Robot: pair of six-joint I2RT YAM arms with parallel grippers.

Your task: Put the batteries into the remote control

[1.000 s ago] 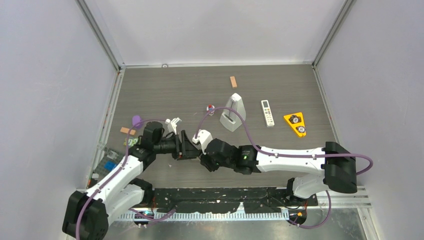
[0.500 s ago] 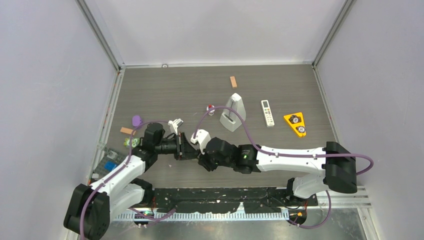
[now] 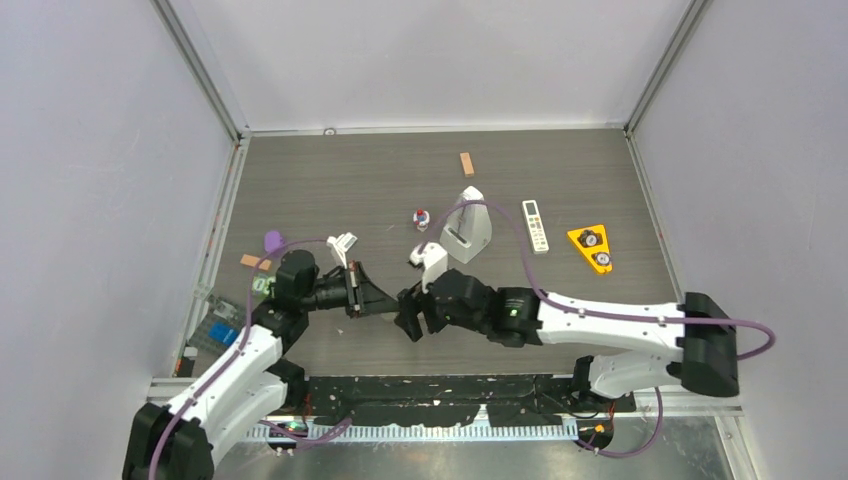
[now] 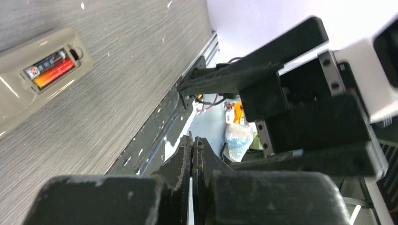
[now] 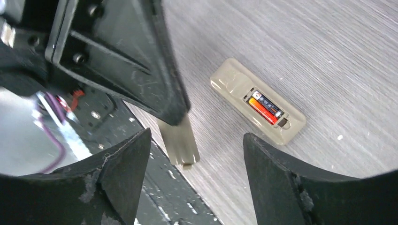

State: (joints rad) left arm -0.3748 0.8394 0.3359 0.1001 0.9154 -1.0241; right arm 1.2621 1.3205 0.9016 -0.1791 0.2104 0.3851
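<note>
- At the near edge of the table, the left gripper has its jaws pressed together on a thin beige battery cover. The cover sticks out past the fingertips, over the table top.
- Facing it, the right gripper hangs with its fingers spread wide, nothing between them.
- Beneath the two grippers, the remote control lies flat on the grey wood-grain surface with its beige back up and the compartment uncovered. Neither gripper touches it. The arms hide it from the overhead camera.
- Two batteries sit side by side in that compartment, one dark, one orange-red.
- Farther back stand a grey metronome, a white remote with buttons and a yellow triangle.
- An orange block lies near the far wall.
</note>
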